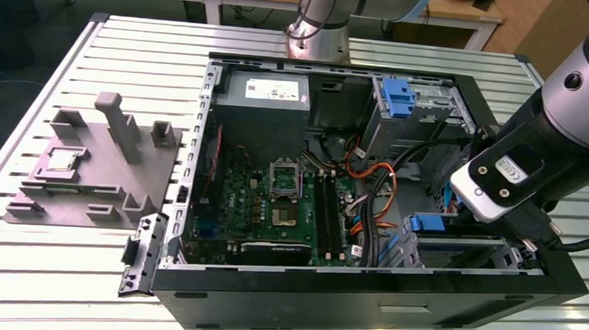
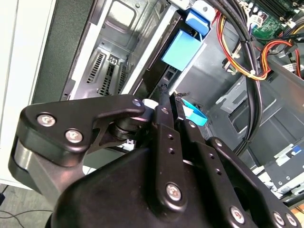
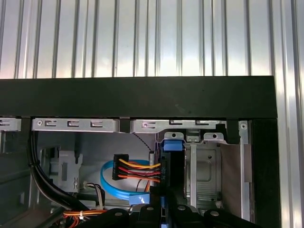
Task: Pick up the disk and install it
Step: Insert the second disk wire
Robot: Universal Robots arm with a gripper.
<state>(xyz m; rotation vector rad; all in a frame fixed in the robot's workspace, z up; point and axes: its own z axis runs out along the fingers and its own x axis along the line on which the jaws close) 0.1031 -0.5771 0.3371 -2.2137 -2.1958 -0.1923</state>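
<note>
Black linkages of the hand (image 2: 172, 105) are filling the foreground of the second wrist view, its 2 fingers (image 2: 165, 124) pressing close together by a thin dark edge with blue plastic just beyond the tips. That edge is the disk (image 3: 165, 164), standing on its side in the first wrist view, with its blue carrier tab at the top. So the hand is shut close to the disk, which is sitting partly down in the drive bay (image 3: 205, 175) at the front corner of the computer case (image 1: 369, 287).

In the exterior view the arm's wrist (image 1: 513, 171) is hanging over that corner on the exterior view's right, above a blue tab (image 1: 433, 222) at the bay. A grey fixture block (image 1: 91, 167) is standing on the slatted bench (image 1: 51, 266), well apart on the exterior view's left.

Judging by its look, the disk is stiff and fairly heavy for its size, with smooth metal faces that could slip, and it is sensitive to knocks. Holding it across the 2 flat faces near the upper edge, clear of the flexible blue carrier and the cables (image 3: 137, 171) beside it, seems the safest purchase.
</note>
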